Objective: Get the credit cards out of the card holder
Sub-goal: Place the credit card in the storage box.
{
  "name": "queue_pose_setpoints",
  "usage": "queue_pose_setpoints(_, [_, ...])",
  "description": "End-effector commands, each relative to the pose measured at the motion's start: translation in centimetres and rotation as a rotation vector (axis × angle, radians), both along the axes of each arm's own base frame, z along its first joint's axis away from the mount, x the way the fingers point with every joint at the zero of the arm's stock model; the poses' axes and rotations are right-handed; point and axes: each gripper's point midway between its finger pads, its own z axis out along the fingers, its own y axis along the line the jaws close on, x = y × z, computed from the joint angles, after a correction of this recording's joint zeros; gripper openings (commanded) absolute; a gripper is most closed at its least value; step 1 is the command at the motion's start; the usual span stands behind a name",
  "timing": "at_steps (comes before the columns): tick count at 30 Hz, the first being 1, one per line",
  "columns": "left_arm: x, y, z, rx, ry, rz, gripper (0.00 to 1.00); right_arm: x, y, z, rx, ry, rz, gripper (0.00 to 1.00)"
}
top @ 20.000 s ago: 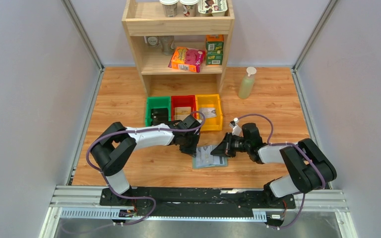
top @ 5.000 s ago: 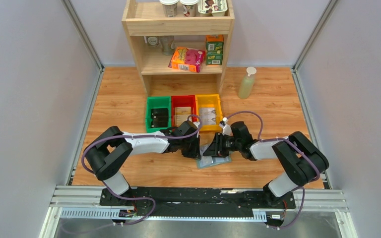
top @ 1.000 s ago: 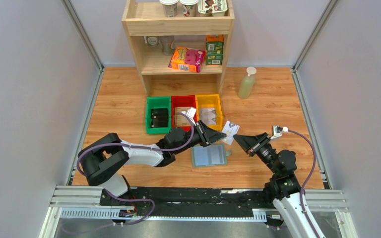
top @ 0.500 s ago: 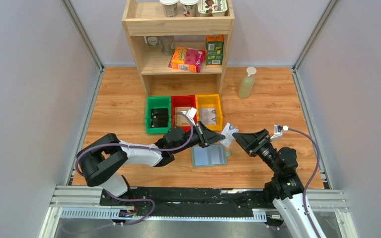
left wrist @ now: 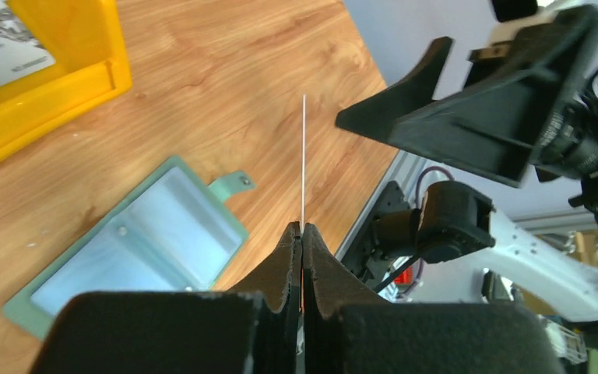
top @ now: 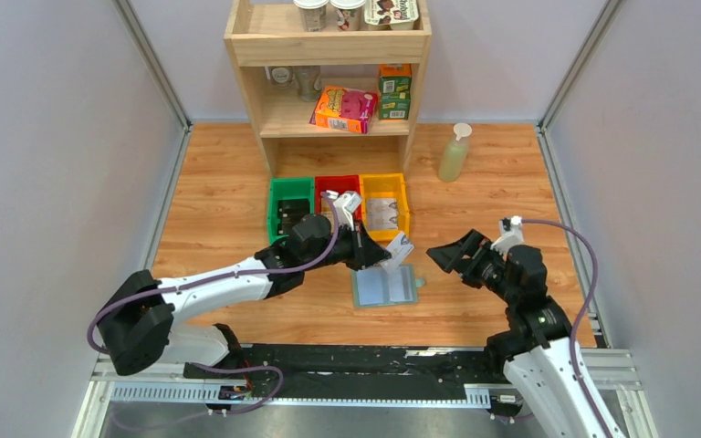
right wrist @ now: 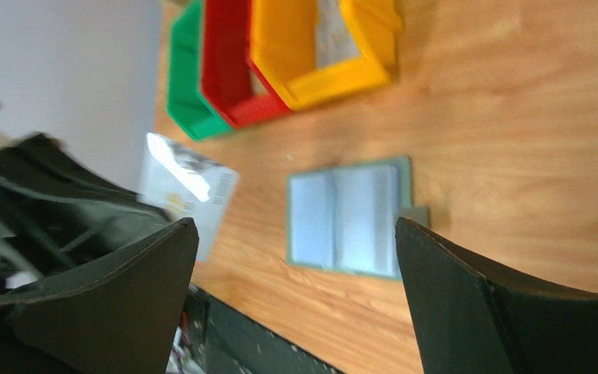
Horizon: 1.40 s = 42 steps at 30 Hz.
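Observation:
The card holder (top: pixel 385 286) lies open and flat on the wooden table, pale blue-grey inside up, its closure tab at the right. My left gripper (top: pixel 381 255) is shut on a pale printed credit card (top: pixel 400 248), held high above the holder. In the left wrist view the credit card (left wrist: pixel 304 156) shows edge-on as a thin white line rising from the left gripper (left wrist: pixel 301 227), with the card holder (left wrist: pixel 140 241) below. My right gripper (top: pixel 447 256) hangs open and empty to the holder's right. The right wrist view shows the card holder (right wrist: pixel 350 218) and credit card (right wrist: pixel 187 183) beyond the right gripper (right wrist: pixel 296 226).
Green (top: pixel 290 214), red (top: pixel 327 185) and yellow (top: pixel 385 214) bins stand in a row just behind the holder, with things inside. A wooden shelf (top: pixel 329 82) of groceries stands at the back, and a spray bottle (top: pixel 454 153) to its right.
The card passed from my right gripper to my left one. My right gripper opened and drew back to the right. My left gripper closed and carried the card leftward.

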Motion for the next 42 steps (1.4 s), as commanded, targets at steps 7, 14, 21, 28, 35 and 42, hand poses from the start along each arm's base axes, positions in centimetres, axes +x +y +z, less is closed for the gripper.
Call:
queue_pose_setpoints(7, [-0.4,4.2,-0.6,0.273,-0.138,-0.049,0.00,-0.4,2.7,-0.7,-0.101,0.042,0.260,0.97])
queue_pose_setpoints(14, [-0.8,5.2,-0.4,0.310,-0.205,-0.082,0.00,0.0,3.1,0.3,-0.110,-0.089,0.297,1.00])
queue_pose_setpoints(21, [-2.3,5.2,-0.4,0.345,-0.249,-0.214,0.00,-1.1,3.9,3.6,-0.061,-0.278,0.362,1.00])
queue_pose_setpoints(28, [-3.6,4.9,0.7,0.340,-0.333,-0.347,0.00,-3.1,5.9,6.4,-0.028,-0.416,0.564,1.00])
queue_pose_setpoints(35, [-5.2,4.1,2.3,0.274,-0.370,-0.457,0.00,-3.7,7.3,8.7,-0.008,-0.524,0.666,1.00])
queue_pose_setpoints(42, [-5.8,3.6,3.5,0.241,-0.380,-0.505,0.00,-4.2,8.7,9.0,-0.002,-0.553,0.746,0.98])
